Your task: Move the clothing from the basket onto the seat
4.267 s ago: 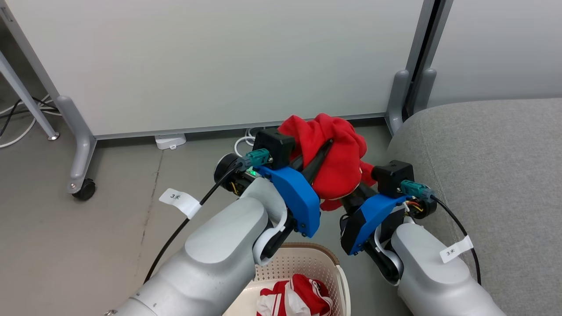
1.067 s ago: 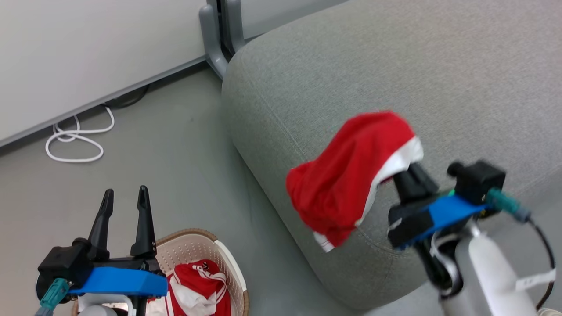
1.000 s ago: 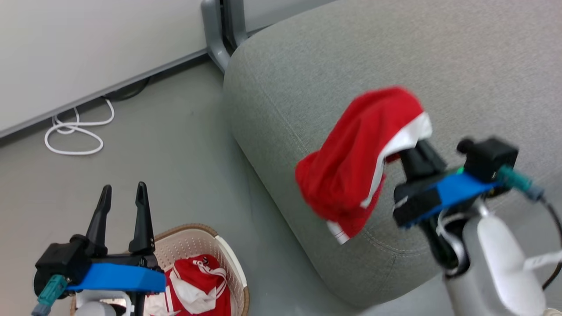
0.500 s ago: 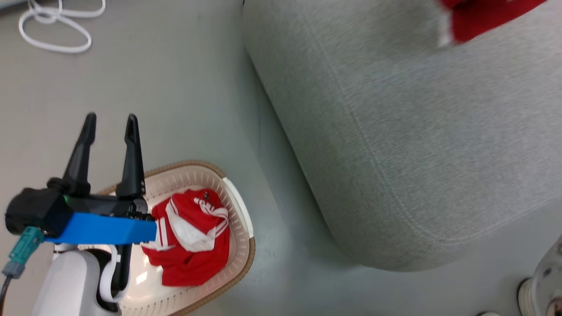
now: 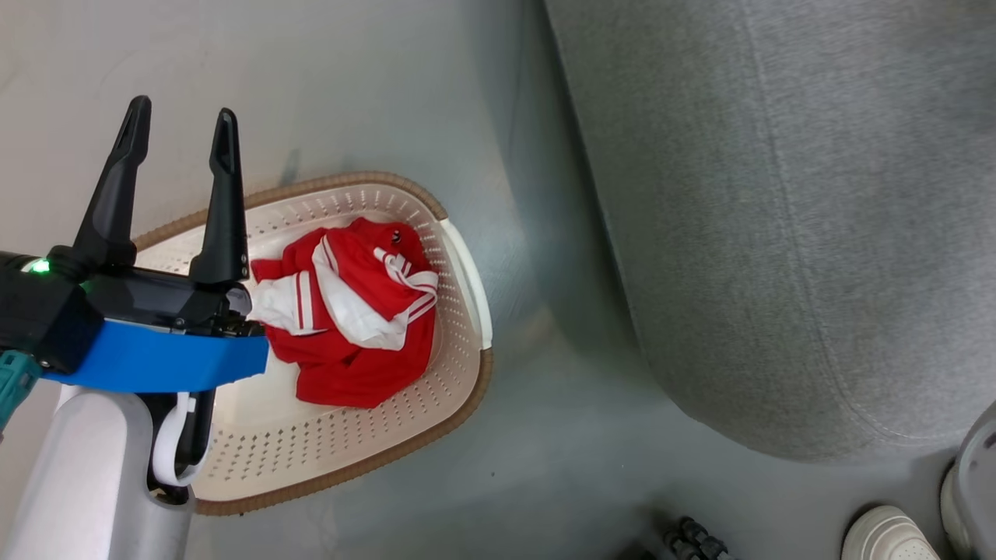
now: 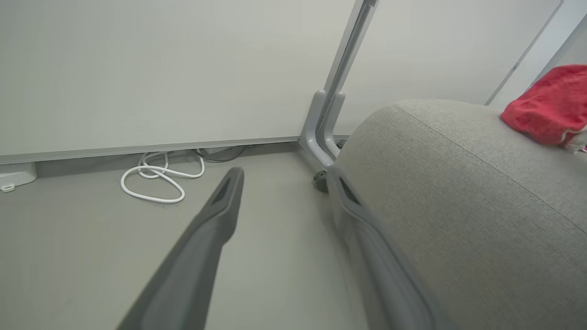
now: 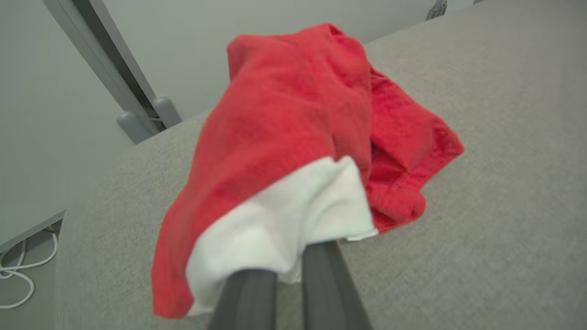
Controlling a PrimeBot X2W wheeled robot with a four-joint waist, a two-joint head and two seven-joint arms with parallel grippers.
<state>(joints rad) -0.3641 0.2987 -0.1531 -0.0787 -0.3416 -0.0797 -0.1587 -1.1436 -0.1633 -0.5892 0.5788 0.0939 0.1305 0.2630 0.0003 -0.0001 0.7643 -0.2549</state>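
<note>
Left gripper [image 5: 183, 113]: nearest the head camera at the lower left, its two dark fingers spread wide and holding nothing; it was raised above the basket's left part, fingers pointing up the head view.
Left gripper, wrist view [image 6: 286, 176]: the same gap showed between the two fingers, with bare floor behind one and the seat's rounded end behind the other.
Basket [image 5: 334, 443]: stood on the floor under and just right of that gripper, its brown rim all round and a white handle on the side facing the seat.
Garment in the basket [image 5: 350, 327]: a crumpled red piece with white stripes and trim, lying inside against the far end.
Shoe [image 5: 883, 533]: a pale toe at the lower right corner, on the floor near the seat's corner.
Floor [image 5: 350, 78]: grey, running in a strip between basket and seat.
Seat [image 5: 778, 194]: grey woven upholstery, right of the basket and apart from it.
Right gripper [image 7: 291, 263]: fingers pressed together, pinching the white band of the held garment.
Held garment [image 7: 284, 119]: red, draped beyond the fingertips over the seat [image 7: 504, 137]; its far folds appeared to lie on the cushion.
Same garment from the left wrist [image 6: 548, 105]: a red heap on top of the seat [image 6: 458, 206], far right.
Cable [image 6: 156, 181]: a white coil on the floor by the wall.
Partition post [image 6: 325, 128]: grey, upright, behind the seat's end.
</note>
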